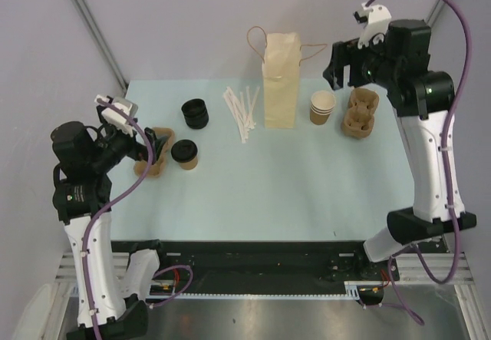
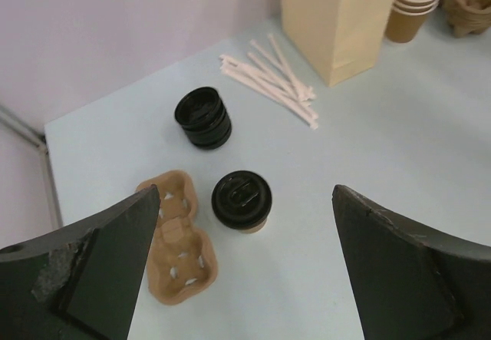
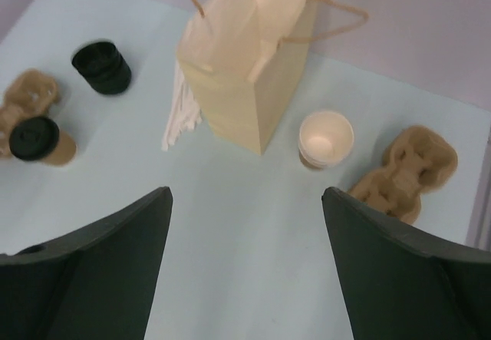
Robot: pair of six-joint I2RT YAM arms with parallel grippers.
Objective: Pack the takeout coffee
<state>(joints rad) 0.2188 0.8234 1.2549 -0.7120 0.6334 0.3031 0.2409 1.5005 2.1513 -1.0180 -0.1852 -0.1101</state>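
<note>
Close by my left fingers (image 2: 92,278) lies a tan moulded-pulp cup carrier (image 2: 178,248), a stack of loose black plastic lids (image 2: 203,117) beyond it, white paper-wrapped straws (image 2: 276,79) farther off.

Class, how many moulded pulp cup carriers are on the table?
2 carriers: one left, beside the lidded coffee cup; one right, beside the stacked cups. None appears hidden.

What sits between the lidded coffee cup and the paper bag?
A loose bundle of paper-wrapped straws lies between the lidded coffee cup and the paper bag. The top view shows this most clearly.
</note>
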